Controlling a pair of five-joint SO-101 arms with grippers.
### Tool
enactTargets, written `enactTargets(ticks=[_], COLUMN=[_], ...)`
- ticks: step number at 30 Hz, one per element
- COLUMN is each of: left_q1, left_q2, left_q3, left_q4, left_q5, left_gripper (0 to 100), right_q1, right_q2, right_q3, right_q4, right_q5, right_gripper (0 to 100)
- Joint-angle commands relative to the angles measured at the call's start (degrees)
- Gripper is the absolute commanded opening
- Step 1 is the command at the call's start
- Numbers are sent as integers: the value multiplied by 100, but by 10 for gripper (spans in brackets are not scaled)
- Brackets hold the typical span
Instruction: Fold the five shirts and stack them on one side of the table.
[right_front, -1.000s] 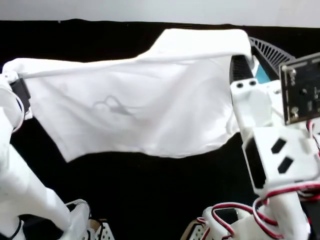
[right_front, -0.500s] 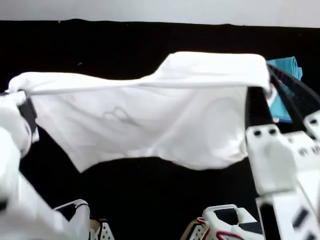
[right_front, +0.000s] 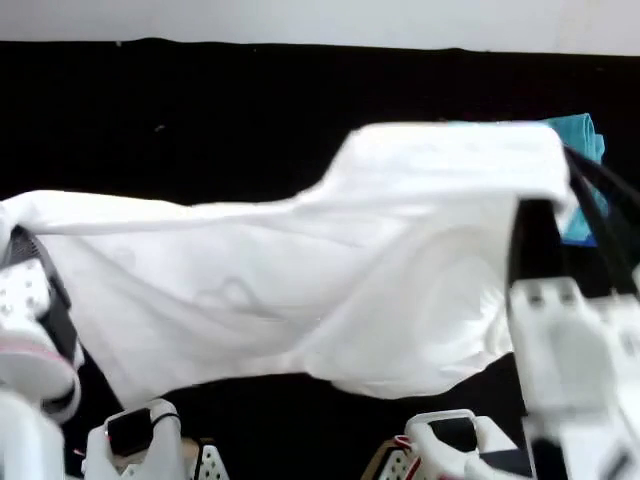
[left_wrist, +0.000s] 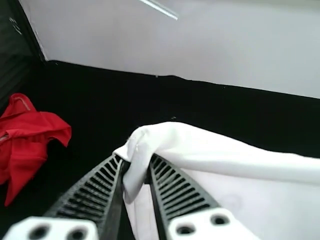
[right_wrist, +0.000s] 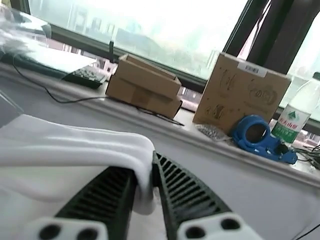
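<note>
High view, mid-frame: holds white shirt (right_front: 300, 290) spread in the air over table (right_front: 250, 110), left gripper (left_wrist: 135, 170) pinching its corner at frame left, right gripper (right_wrist: 145, 185) clamping the right corner; likely midway, this shirt unfolded, red shirt (left_wrist: 27, 135) crumpled, teal cloth (right_front: 580, 140) upper right.

The white shirt (right_front: 300, 280) hides most of a teal cloth (right_front: 585, 135) behind its raised corner, and its faint print is too pale to make out. Away from the white shirt, a red garment (left_wrist: 30, 135) is cut off at the edge.
</note>
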Motion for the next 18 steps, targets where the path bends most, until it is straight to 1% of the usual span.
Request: enactTargets(ticks=[1, 4, 6, 8, 10, 12, 14, 18], left_q1=[-75, -48, -40, -40, -31, 40, 110, 356], left_q2=[725, 1490, 2105, 2835, 3565, 4233, 4831, 5974], left_q3=[532, 1033, 1253, 1226, 857, 189, -479, -1560], left_q4=[-571, -1257, -1829, -2382, -2743, -2778, -2673, -2365], left_q5=[0, 0, 0, 0, 0, -9, -193, -413], left_gripper=[9, 9, 9, 9, 9, 9, 9, 9], right_q1=[-215, -409, -453, -462, -462, -453, -435, -444], right_q2=[567, 1209, 1736, 2325, 2905, 3398, 3749, 4338], right_q3=[629, 1332, 1815, 2193, 2369, 2369, 2369, 2396], right_q4=[-567, -1279, -2044, -2914, -3626, -4180, -4497, -4523], right_q5=[-70, -70, -70, -70, -53, -53, -53, -62], right_gripper=[5, 5, 5, 5, 5, 5, 5, 5])
